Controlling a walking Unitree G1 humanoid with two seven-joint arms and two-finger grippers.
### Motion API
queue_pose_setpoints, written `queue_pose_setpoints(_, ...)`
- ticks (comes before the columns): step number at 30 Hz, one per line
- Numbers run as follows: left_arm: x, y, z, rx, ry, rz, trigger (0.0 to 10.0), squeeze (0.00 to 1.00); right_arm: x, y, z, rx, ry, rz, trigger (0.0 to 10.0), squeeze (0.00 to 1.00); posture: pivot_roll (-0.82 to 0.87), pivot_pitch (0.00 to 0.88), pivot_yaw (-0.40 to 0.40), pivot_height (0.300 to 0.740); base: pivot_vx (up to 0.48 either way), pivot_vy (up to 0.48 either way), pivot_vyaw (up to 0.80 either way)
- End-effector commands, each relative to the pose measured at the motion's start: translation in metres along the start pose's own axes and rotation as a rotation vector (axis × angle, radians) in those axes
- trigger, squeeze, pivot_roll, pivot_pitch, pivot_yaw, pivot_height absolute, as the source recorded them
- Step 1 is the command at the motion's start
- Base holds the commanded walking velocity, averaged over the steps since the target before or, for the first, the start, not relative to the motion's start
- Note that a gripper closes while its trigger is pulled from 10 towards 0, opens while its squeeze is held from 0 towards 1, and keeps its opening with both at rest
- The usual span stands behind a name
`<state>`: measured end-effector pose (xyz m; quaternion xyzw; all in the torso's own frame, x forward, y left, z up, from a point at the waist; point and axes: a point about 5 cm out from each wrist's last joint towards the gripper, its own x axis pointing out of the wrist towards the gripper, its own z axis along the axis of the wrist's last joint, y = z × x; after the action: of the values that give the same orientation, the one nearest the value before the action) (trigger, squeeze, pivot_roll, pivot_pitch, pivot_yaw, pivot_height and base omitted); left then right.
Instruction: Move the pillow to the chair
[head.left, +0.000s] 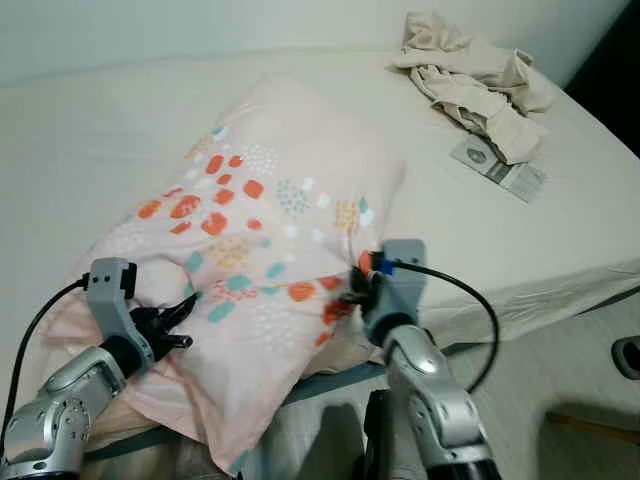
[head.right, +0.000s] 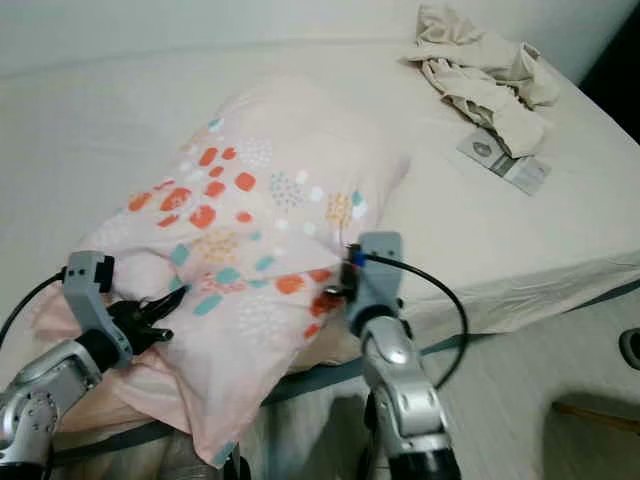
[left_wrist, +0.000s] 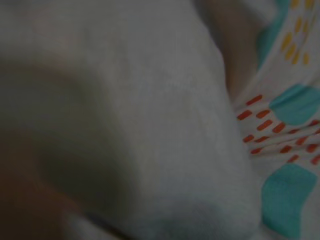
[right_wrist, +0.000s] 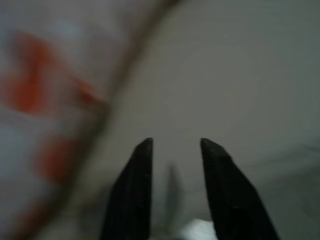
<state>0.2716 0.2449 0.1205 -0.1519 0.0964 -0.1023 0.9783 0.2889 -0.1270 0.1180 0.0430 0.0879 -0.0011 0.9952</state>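
Fingers (right_wrist: 142, 185) of the left gripper press against the pillow (head.left: 270, 230) on the bed (head.left: 90, 140).

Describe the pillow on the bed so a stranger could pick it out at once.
On the wide cream bed, look at the near edge, between the left gripper and the right gripper. The pillow lies there, pale pink and printed with orange, teal and white blotches. The crumpled beige cloth by the small packet at the far corner is plain.
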Motion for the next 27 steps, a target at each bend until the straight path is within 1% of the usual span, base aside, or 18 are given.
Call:
queue_pose_setpoints(1,-0.001,0.002,-0.003,0.008,0.008,0.009,4.5,0.0,-0.001,-0.001,-0.001,-0.007,0.006,-0.001,10.0,1.0,-0.01,0.227,-0.088,0.59,0.0,0.0,0.0)
queue_pose_setpoints(3,0.0,0.001,-0.003,0.008,0.009,0.006,4.5,0.0,-0.001,-0.001,-0.001,-0.009,0.004,0.002,10.0,1.0,-0.01,0.227,-0.088,0.59,0.0,0.0,0.0)
queue_pose_setpoints(4,0.0,0.0,-0.003,0.004,0.008,-0.006,3.8,0.0,-0.002,-0.001,0.0,-0.015,0.001,0.005,10.0,1.0,-0.01,0.224,-0.087,0.59,0.0,0.0,0.0)
queue_pose_setpoints(5,0.0,0.0,-0.004,0.003,0.008,-0.009,0.0,0.0,-0.003,-0.002,0.001,-0.025,-0.004,0.006,10.0,1.0,-0.01,0.217,-0.087,0.59,0.0,0.0,0.0)
queue_pose_setpoints(9,0.001,-0.001,-0.003,0.001,0.007,-0.021,0.0,0.0,-0.004,-0.015,0.001,-0.097,-0.017,-0.056,10.0,1.0,-0.01,0.208,-0.088,0.59,0.0,0.0,0.0)
queue_pose_setpoints(10,0.001,0.0,-0.003,0.001,0.006,-0.022,0.0,0.0,-0.002,-0.032,-0.002,-0.111,-0.012,-0.135,10.0,0.8,-0.01,0.205,-0.087,0.59,0.0,0.0,0.0)
queue_pose_setpoints(11,0.001,0.0,-0.003,0.001,0.006,-0.022,0.0,0.0,-0.002,-0.032,-0.002,-0.111,-0.012,-0.135,10.0,0.8,-0.01,0.205,-0.087,0.59,0.0,0.0,0.0)
queue_pose_setpoints(12,0.002,0.0,-0.002,0.005,0.006,-0.023,0.0,0.0,0.0,-0.05,-0.004,-0.117,-0.01,-0.212,10.0,0.0,-0.01,0.205,-0.087,0.59,0.0,0.0,0.0)
queue_pose_setpoints(14,0.003,0.002,-0.002,0.015,0.014,-0.027,0.0,0.0,0.008,-0.089,-0.006,-0.086,-0.007,-0.334,10.0,0.0,-0.02,0.201,-0.077,0.59,0.0,0.0,0.0)
queue_pose_setpoints(16,0.004,0.003,-0.002,0.02,0.021,-0.03,0.0,0.0,0.017,-0.115,-0.004,-0.034,-0.006,-0.379,10.0,0.0,-0.02,0.201,-0.075,0.59,0.0,0.0,0.0)
queue_pose_setpoints(18,0.004,0.003,-0.002,0.02,0.021,-0.031,0.0,0.0,0.02,-0.123,-0.003,-0.016,-0.006,-0.384,10.0,0.0,-0.02,0.199,-0.072,0.59,0.0,0.0,0.0)
queue_pose_setpoints(19,0.005,0.003,-0.002,0.021,0.023,-0.033,0.0,0.0,0.024,-0.131,-0.001,0.009,-0.004,-0.385,10.0,0.0,-0.02,0.2,-0.069,0.59,0.0,0.0,0.0)
queue_pose_setpoints(20,0.007,0.002,-0.003,0.022,0.026,-0.039,0.0,0.0,0.033,-0.145,0.001,0.065,0.011,-0.358,10.0,0.0,-0.02,0.2,-0.069,0.59,0.0,0.0,0.0)
queue_pose_setpoints(21,0.007,0.002,-0.003,0.023,0.028,-0.043,0.0,0.0,0.037,-0.15,0.002,0.112,0.028,-0.353,10.0,0.0,-0.02,0.204,-0.058,0.59,0.0,0.0,0.0)
queue_pose_setpoints(23,0.008,0.001,-0.003,0.025,0.032,-0.048,0.0,0.0,0.044,-0.151,0.005,0.156,0.044,-0.296,10.0,0.0,-0.02,0.207,-0.055,0.59,0.0,0.0,0.0)
queue_pose_setpoints(24,0.009,0.0,-0.004,0.025,0.035,-0.052,0.0,0.0,0.049,-0.146,0.009,0.184,0.041,-0.238,10.0,0.0,-0.02,0.208,-0.054,0.59,0.0,0.0,0.0)
queue_pose_setpoints(26,0.01,-0.001,-0.004,0.029,0.038,-0.057,0.0,0.0,0.06,-0.129,0.016,0.242,0.035,-0.084,10.0,0.0,-0.02,0.209,-0.054,0.59,0.0,0.0,0.0)
queue_pose_setpoints(27,0.01,-0.001,-0.004,0.03,0.038,-0.06,0.0,0.0,0.067,-0.114,0.022,0.255,0.021,0.021,10.0,0.0,-0.01,0.211,-0.052,0.59,0.0,0.0,0.0)
